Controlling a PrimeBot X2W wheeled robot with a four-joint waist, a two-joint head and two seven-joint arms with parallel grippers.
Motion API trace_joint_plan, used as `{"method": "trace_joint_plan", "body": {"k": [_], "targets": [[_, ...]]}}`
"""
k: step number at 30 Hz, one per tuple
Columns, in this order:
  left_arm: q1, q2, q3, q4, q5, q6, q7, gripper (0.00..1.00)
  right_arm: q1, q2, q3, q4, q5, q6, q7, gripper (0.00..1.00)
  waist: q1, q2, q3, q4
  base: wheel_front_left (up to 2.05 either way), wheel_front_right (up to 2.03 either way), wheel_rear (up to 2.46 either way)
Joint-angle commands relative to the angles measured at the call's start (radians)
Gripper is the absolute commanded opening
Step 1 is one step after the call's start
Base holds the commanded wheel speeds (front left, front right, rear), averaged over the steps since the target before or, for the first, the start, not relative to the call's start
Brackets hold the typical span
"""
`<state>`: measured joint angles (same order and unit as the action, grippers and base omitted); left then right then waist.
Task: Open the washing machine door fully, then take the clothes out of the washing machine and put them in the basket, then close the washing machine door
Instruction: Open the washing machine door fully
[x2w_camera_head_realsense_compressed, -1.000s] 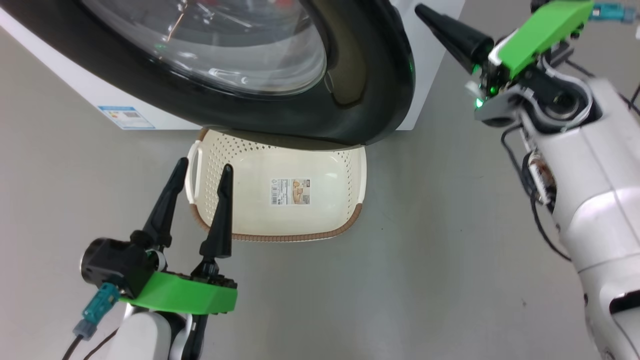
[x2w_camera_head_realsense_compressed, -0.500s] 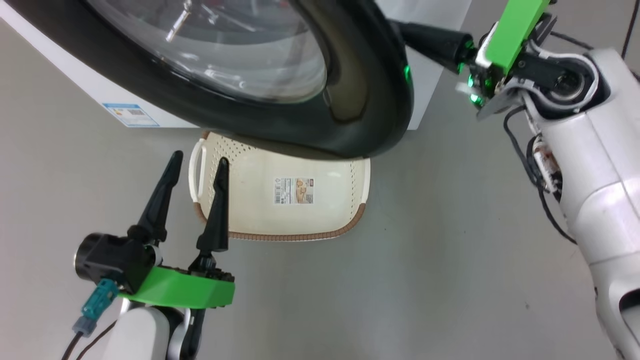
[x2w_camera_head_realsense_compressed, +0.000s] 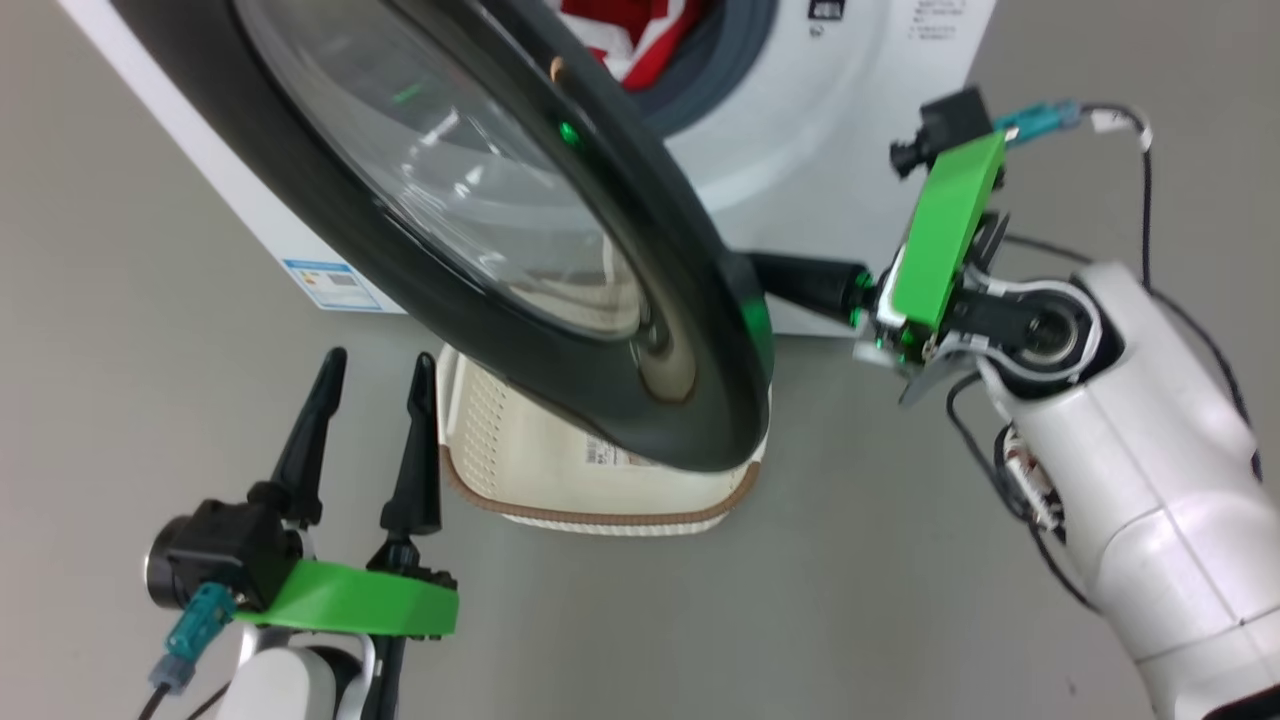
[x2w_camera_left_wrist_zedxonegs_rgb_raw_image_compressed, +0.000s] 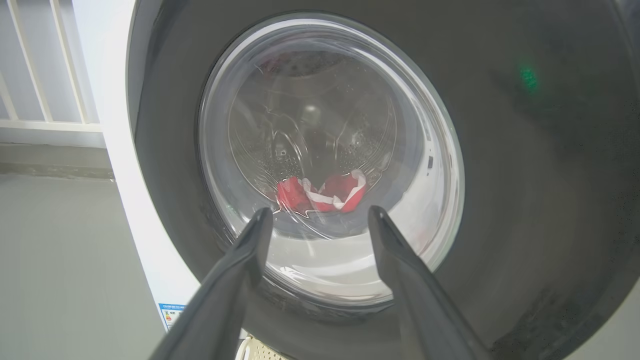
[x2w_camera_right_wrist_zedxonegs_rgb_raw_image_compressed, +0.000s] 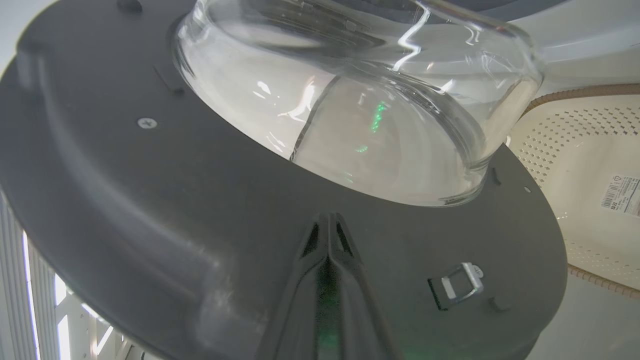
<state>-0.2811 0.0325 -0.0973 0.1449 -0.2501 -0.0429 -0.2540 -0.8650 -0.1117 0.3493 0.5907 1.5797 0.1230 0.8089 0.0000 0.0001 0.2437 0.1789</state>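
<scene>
The washing machine door (x2w_camera_head_realsense_compressed: 705, 330) stands partly swung out from the white washing machine (x2w_camera_head_realsense_compressed: 860, 130), its black rim over the basket (x2w_camera_head_realsense_compressed: 520, 450). Red clothes (x2w_camera_head_realsense_compressed: 620, 35) lie in the drum, and in the left wrist view the clothes (x2w_camera_left_wrist_zedxonegs_rgb_raw_image_compressed: 325, 192) show through the door's glass. My right gripper (x2w_camera_head_realsense_compressed: 775, 275) is shut, reaching behind the door's free edge. In the right wrist view my right gripper (x2w_camera_right_wrist_zedxonegs_rgb_raw_image_compressed: 327, 220) has its tips against the door's dark inner face (x2w_camera_right_wrist_zedxonegs_rgb_raw_image_compressed: 150, 200), below the glass bowl (x2w_camera_right_wrist_zedxonegs_rgb_raw_image_compressed: 350, 100). My left gripper (x2w_camera_head_realsense_compressed: 380, 356) is open and empty, left of the basket, facing the door's outer side (x2w_camera_left_wrist_zedxonegs_rgb_raw_image_compressed: 525, 175).
The cream basket (x2w_camera_right_wrist_zedxonegs_rgb_raw_image_compressed: 590, 165) sits on the grey floor right in front of the machine, half under the door. A metal latch (x2w_camera_right_wrist_zedxonegs_rgb_raw_image_compressed: 457, 285) sticks out of the door's inner face. A blue label (x2w_camera_head_realsense_compressed: 335, 285) marks the machine's lower corner. Bare floor (x2w_camera_head_realsense_compressed: 850, 560) lies around.
The door has swung further out, uncovering the drum opening and the red clothes. My right gripper has gone behind the door's edge. The head view has shifted; the left gripper has moved a little.
</scene>
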Motion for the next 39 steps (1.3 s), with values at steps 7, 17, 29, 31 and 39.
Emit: {"method": "trace_joint_plan", "body": {"k": [7, 17, 29, 31, 39], "targets": [[0.033, 0.018, 0.020, 0.009, -0.020, 0.002, -0.008, 1.00, 0.084, 0.046, 0.041, -0.040, 0.023, 0.008, -0.001, 0.00, 0.0000, -0.0001, -0.093, 0.085, 0.00, 0.00, 0.00], [0.068, 0.018, 0.000, 0.057, -0.032, -0.003, -0.008, 1.00, 0.159, 0.059, 0.098, -0.038, 0.040, 0.008, -0.011, 0.00, 0.0000, -0.0001, -0.173, 0.203, 0.00, 0.00, 0.00], [0.078, 0.018, -0.013, 0.073, -0.046, -0.002, -0.008, 1.00, 0.164, 0.061, 0.183, -0.049, 0.100, 0.008, -0.055, 0.00, 0.0000, -0.0001, -0.195, 0.328, 0.00, 0.00, 0.00], [0.080, 0.018, -0.015, 0.074, -0.048, -0.001, -0.008, 1.00, 0.161, 0.061, 0.200, -0.047, 0.108, 0.008, -0.063, 0.00, 0.0000, -0.0001, -0.199, 0.347, 0.00, 0.00, 0.00], [0.107, 0.018, 0.009, 0.041, -0.059, 0.016, -0.008, 1.00, 0.124, 0.061, 0.301, -0.048, 0.160, 0.008, -0.085, 0.00, 0.0000, -0.0001, -0.192, 0.364, 0.00, 0.00, 0.00]]}}
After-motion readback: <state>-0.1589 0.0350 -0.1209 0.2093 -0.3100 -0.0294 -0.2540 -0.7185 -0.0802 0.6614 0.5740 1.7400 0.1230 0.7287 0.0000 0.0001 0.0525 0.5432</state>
